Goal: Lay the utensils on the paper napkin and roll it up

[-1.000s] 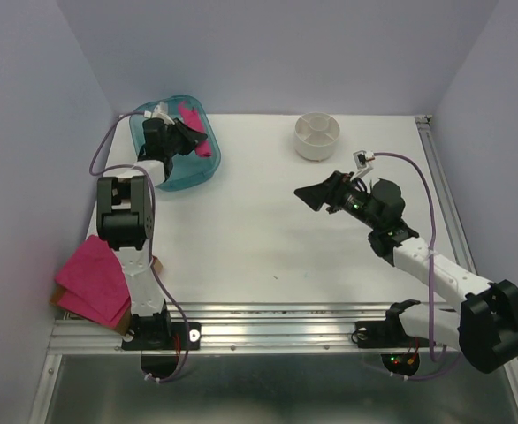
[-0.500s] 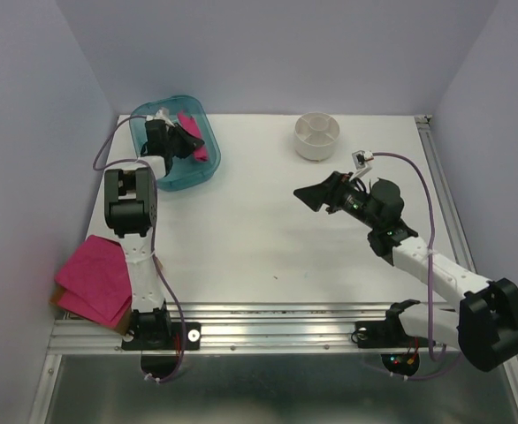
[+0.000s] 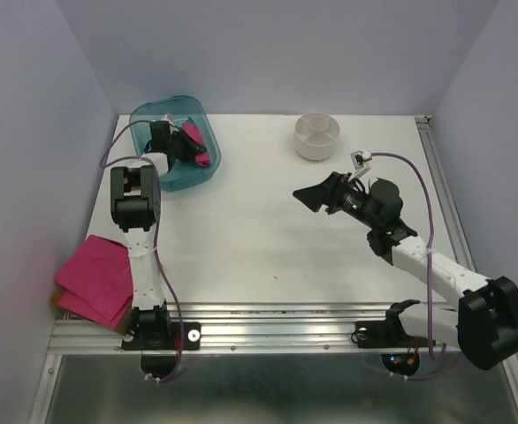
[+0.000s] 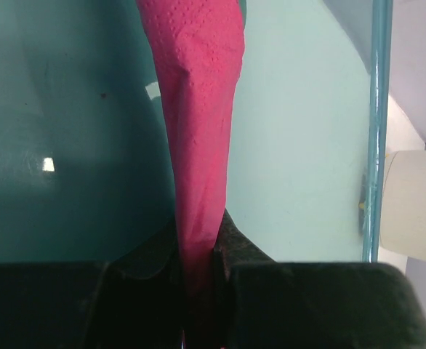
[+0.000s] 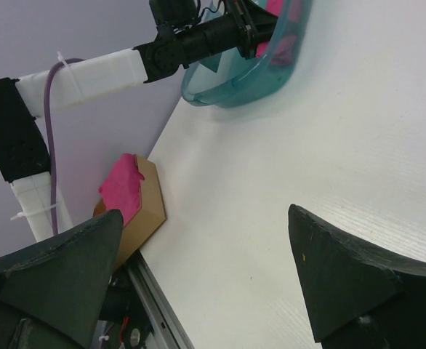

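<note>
Fingers [image 5: 60, 276] of the right gripper [image 3: 316, 194] stand spread wide with nothing between them. They hang above the white table [image 3: 268, 230], right of its middle, and point toward the left side.

At the near left corner, a pile of pink napkins [image 3: 95, 278] lies on a brown holder [image 5: 146, 200] that juts past the table's edge, just beside the left arm's base. The right wrist view shows the same pile [image 5: 122, 185] beyond the left one of its own two fingertips, well apart from them.

Farther back on the left, the left arm reaches into a teal tray [image 3: 188, 184] at the far left corner. The left gripper [image 3: 181, 146] is inside the tray. Its fingers [image 4: 238, 243] are pressed close on the paper napkin [image 4: 198, 109], pinching one gathered end. From the pinch the magenta sheet runs away as a narrow, crumpled strip over the tray's floor. From above, part of the napkin [image 3: 199, 148] shows at the gripper's right side, within the tray's rim.

At the far edge, near the middle, stands a white round container [image 3: 317, 135], well apart from both grippers.
</note>
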Available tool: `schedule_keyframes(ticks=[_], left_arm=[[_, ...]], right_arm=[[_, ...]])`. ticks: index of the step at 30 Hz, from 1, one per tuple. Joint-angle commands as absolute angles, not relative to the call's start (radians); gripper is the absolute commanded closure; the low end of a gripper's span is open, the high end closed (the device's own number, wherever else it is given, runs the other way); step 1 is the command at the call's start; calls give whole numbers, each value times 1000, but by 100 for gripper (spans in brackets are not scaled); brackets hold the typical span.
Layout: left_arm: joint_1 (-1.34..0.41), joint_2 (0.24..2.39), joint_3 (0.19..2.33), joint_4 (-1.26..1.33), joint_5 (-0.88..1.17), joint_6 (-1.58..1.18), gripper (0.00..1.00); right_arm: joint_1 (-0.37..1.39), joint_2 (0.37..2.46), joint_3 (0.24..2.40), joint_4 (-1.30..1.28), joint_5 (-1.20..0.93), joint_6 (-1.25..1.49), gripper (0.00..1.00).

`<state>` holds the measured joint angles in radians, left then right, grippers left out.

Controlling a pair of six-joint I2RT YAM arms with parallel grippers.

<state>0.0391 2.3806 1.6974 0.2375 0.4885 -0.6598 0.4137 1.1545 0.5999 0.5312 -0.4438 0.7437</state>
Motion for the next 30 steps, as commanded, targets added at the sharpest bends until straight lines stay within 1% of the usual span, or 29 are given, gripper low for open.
schedule_keyframes(ticks=[1, 3, 7, 11, 12, 14, 20, 30], left_arm=[[40, 2372, 1744, 207, 497, -650, 86], [40, 2379, 1749, 192, 492, -652, 79], [40, 2385, 1753, 163, 470, -653, 75], [40, 2382, 1773, 100, 418, -632, 73], [40, 2382, 1781, 80, 399, -620, 70], [40, 2381, 1798, 43, 370, -597, 68], [41, 2401, 1832, 2, 374, -583, 60], [40, 2415, 1829, -46, 370, -560, 55]], right_arm=[[420, 1151, 647, 591, -457, 729, 0], [422, 1147, 647, 589, -457, 729, 0], [420, 1146, 646, 591, -457, 732, 0], [422, 1144, 646, 592, -459, 733, 0], [422, 1144, 646, 594, -459, 733, 0], [420, 1146, 646, 594, -460, 735, 0], [420, 1158, 646, 609, -469, 744, 0], [420, 1160, 646, 614, -469, 747, 0]])
